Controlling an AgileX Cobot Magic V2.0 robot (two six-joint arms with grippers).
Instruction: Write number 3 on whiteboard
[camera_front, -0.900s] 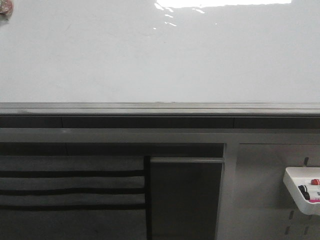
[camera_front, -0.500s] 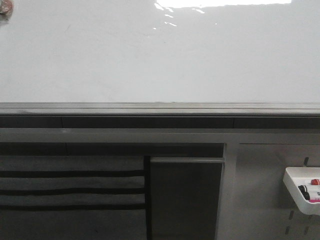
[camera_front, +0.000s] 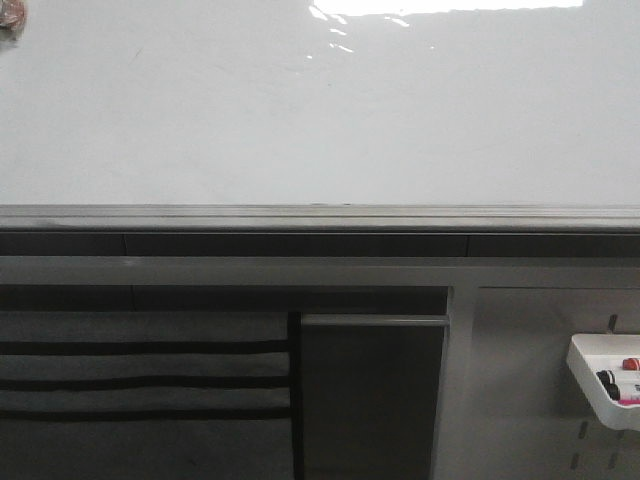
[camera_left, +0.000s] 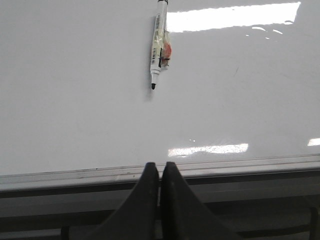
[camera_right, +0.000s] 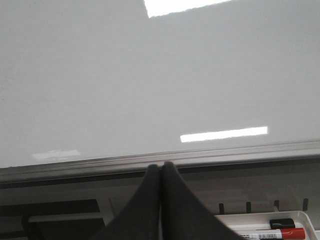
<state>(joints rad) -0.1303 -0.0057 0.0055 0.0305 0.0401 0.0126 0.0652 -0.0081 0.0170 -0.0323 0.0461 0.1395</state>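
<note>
The whiteboard (camera_front: 320, 110) fills the upper half of the front view, glossy with glare at the top, above its grey bottom rail (camera_front: 320, 215). No number 3 shows on it in any view. In the left wrist view a black-tipped marker (camera_left: 158, 45) hangs fixed on the board (camera_left: 75, 100), tip down, far above my left gripper (camera_left: 160, 165), which is shut and empty at the rail. My right gripper (camera_right: 161, 166) is shut and empty too, at the rail below the blank board (camera_right: 150, 75). Neither gripper shows in the front view.
A small white tray (camera_front: 605, 380) with red and black markers hangs at the lower right; it also shows in the right wrist view (camera_right: 270, 227). A grey panel (camera_front: 372, 395) and dark slats (camera_front: 140, 380) lie below the rail. A reddish object (camera_front: 10, 15) sits at the board's top left.
</note>
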